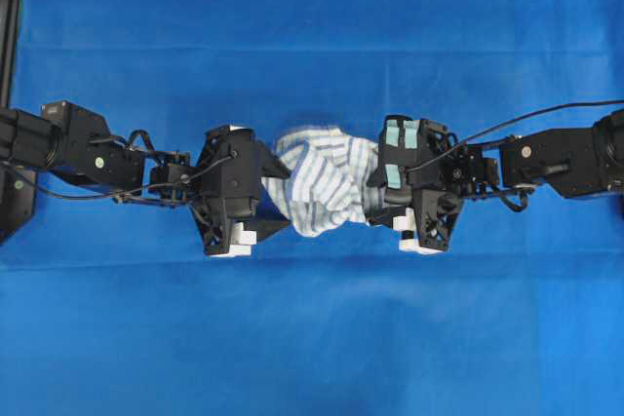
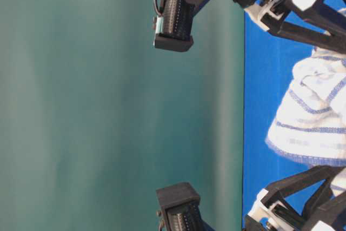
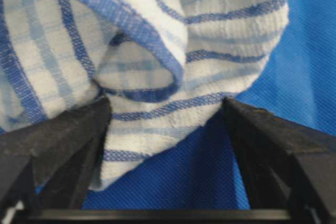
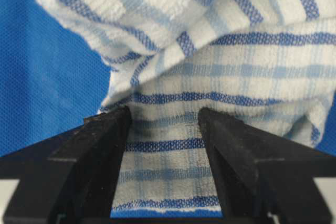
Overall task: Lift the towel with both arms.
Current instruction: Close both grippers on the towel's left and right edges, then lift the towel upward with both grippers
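The towel (image 1: 322, 185), white with blue and grey check stripes, lies bunched in a crumpled heap on the blue tablecloth between my two arms. My left gripper (image 1: 281, 199) is open, with its fingers (image 3: 79, 135) wide apart. A loose corner of the towel (image 3: 157, 124) reaches between them, with blue cloth showing below it. My right gripper (image 1: 378, 197) has its jaws narrower but still apart. A flat, unsqueezed strip of the towel (image 4: 164, 150) fills the gap between its fingers (image 4: 100, 150). In the table-level view the towel (image 2: 313, 117) sits between both arms.
The blue tablecloth (image 1: 312, 338) covers the whole table. A black frame post (image 1: 12, 17) stands at the far left edge. Black cables (image 1: 546, 114) trail from both arms. Two black camera housings (image 2: 173, 22) show in the table-level view.
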Action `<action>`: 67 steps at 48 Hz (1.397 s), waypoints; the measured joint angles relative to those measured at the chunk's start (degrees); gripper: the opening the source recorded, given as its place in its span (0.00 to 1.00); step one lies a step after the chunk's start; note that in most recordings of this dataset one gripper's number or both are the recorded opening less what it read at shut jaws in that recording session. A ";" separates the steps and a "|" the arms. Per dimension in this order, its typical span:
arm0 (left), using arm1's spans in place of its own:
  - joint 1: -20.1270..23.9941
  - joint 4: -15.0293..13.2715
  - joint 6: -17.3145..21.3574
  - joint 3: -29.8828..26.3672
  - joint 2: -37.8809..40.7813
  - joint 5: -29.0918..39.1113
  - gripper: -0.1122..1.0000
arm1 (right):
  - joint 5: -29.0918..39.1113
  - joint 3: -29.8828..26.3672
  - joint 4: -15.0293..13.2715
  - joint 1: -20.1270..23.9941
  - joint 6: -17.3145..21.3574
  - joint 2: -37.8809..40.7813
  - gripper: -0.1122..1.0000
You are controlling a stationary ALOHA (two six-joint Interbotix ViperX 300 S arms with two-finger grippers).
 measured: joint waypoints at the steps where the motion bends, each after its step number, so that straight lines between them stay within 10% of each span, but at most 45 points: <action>1: 0.00 -0.09 -0.09 0.00 -0.09 0.09 0.81 | -0.09 -0.09 0.00 0.00 0.00 0.09 0.64; 16: 0.09 0.00 0.00 -0.26 -0.35 2.02 0.14 | 0.00 -0.62 0.00 0.00 0.18 0.18 0.13; 67: 5.98 -0.09 0.35 -9.23 -38.94 32.17 0.14 | 23.82 -13.36 -0.79 -6.24 -0.35 -29.97 0.13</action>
